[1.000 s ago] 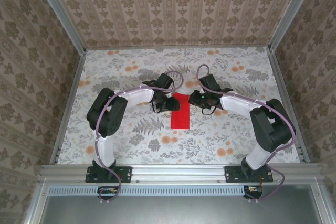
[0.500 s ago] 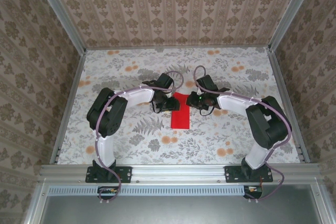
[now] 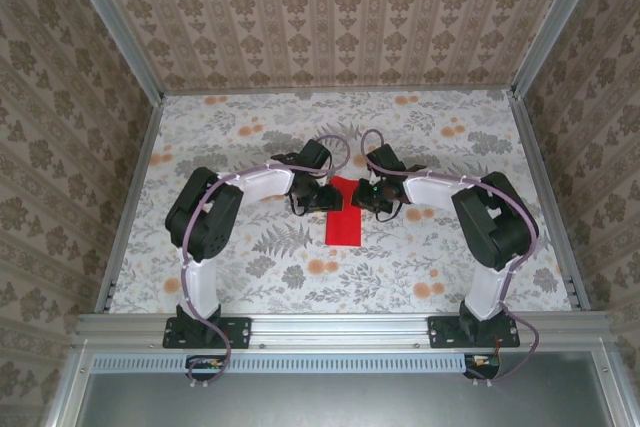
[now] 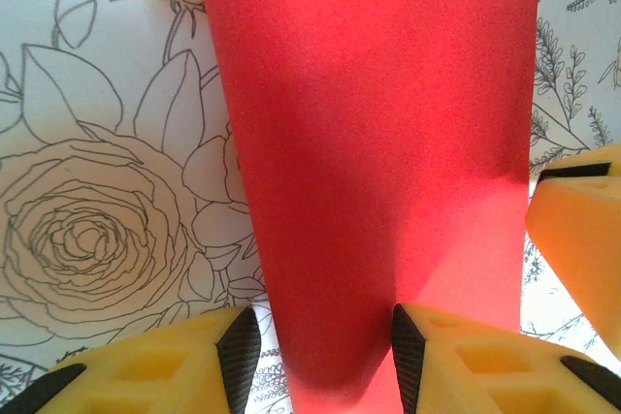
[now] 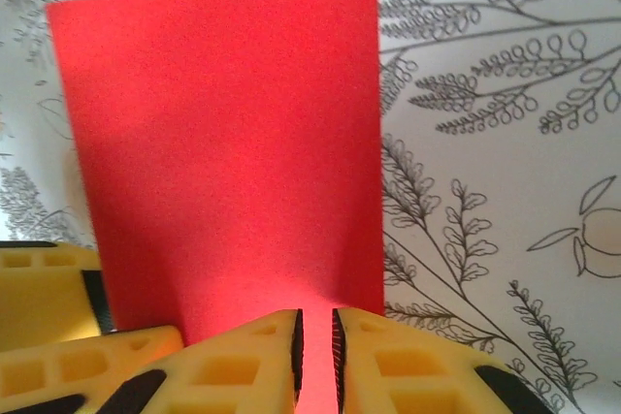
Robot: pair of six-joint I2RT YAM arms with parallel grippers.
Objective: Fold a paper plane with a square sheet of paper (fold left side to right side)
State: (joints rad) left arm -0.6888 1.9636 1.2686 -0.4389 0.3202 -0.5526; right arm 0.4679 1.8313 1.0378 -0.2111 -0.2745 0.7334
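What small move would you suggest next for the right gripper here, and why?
Probably finish the pinch before lifting: the right gripper is nearly shut with the edge of the square sheet of paper between its jaws, while the left gripper stands open astride it.

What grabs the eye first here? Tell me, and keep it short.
The bright red paper, a narrow strip mid-table against the pale floral table cover. Both arms bend inward over its far end: the right end effector is closing on one edge, and the left end effector straddles it with jaws apart.
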